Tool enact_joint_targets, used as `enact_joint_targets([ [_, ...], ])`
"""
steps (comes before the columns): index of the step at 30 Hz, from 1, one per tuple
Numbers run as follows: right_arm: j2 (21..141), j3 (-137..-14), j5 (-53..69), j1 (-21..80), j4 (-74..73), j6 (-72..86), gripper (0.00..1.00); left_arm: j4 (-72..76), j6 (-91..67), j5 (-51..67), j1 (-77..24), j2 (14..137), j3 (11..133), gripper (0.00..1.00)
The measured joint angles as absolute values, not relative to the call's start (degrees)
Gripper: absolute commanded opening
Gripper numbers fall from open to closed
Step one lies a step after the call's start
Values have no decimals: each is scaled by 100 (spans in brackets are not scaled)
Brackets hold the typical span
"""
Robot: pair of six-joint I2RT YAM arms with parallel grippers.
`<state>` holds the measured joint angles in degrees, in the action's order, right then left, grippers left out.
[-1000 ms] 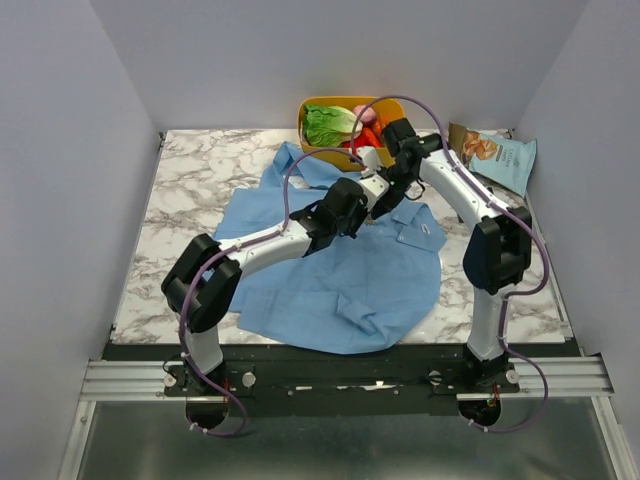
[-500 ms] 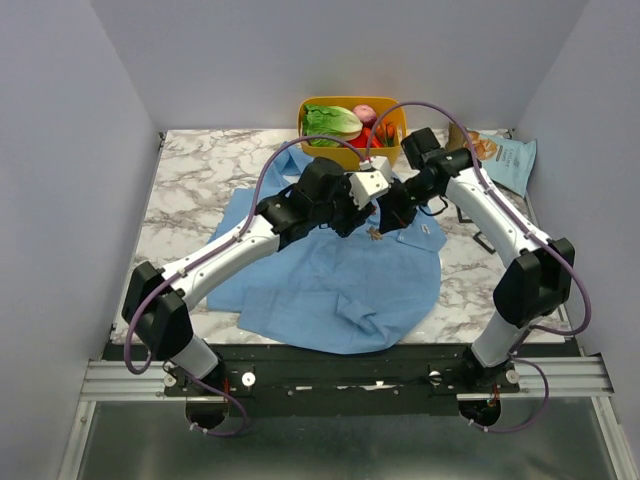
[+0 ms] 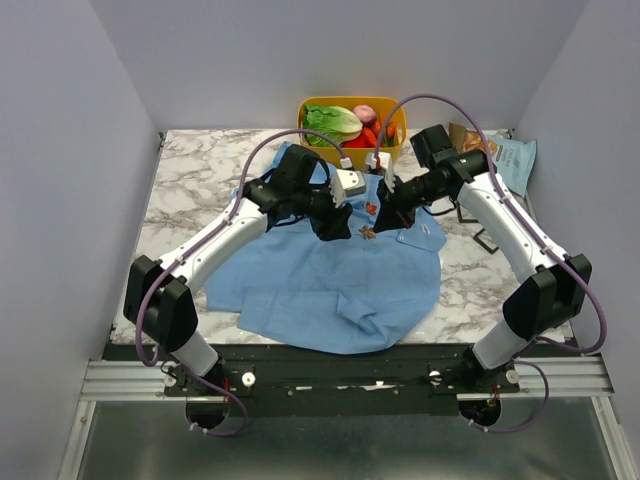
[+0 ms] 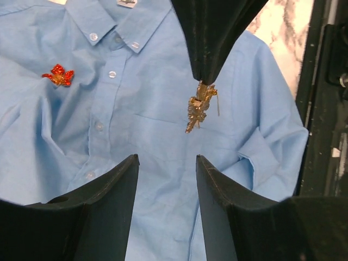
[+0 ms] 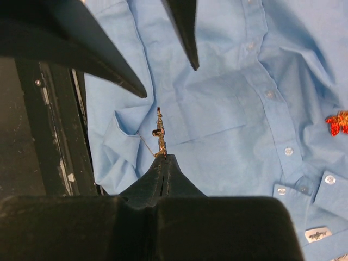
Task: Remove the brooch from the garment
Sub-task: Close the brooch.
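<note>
- garment [image 3: 330,290]: light-blue shirt spread flat, front up, on the marble table [image 3: 190,180]. hem toward the left, collar toward the right. lying flat keeps the chest panel open to both arms.
- left gripper [image 4: 166,157]: fingers spread, nothing between them, poised over the shirt front just beside the other arm's tips. judged to be clear of the cloth, so it no longer pins the fabric down.
- right gripper [image 5: 163,161]: tips pressed together, pinching the brooch [image 4: 198,106] at its upper end. a tip pinch suits a piece this small, since a deeper grip would catch cloth too.
- brooch: tan-gold, dangling below those tips over the chest pocket area. a thin strand or pin shows beside it. it looks lifted off the fabric, but i cannot tell if the strand is caught in the cloth.
- red ornament [image 4: 58,75]: pinned near the placket on the other chest side, untouched. not the target.
- far edge: yellow basket [image 3: 312,110] of vegetables and a snack bag [image 3: 505,160], well apart from the work.
- judgement: removal looks nearly done. the next move needs a slow lift away to check the strand.
</note>
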<state>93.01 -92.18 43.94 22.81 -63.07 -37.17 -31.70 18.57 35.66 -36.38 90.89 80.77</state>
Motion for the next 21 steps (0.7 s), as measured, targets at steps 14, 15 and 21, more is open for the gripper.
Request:
enact_joint_targets([
  [14, 9244, -9170, 4779, 2281, -6307, -4136, 1, -2904, 1706, 4759, -3415, 8917, 7929, 58],
  [15, 9233, -9118, 4799, 2281, -6298, -4152, 1, -2915, 1717, 4810, -3452, 8917, 7937, 58],
  [21, 9218, -8711, 4818, 2281, -6278, -4211, 1, -2456, 1485, 4877, -3599, 8855, 7712, 58],
])
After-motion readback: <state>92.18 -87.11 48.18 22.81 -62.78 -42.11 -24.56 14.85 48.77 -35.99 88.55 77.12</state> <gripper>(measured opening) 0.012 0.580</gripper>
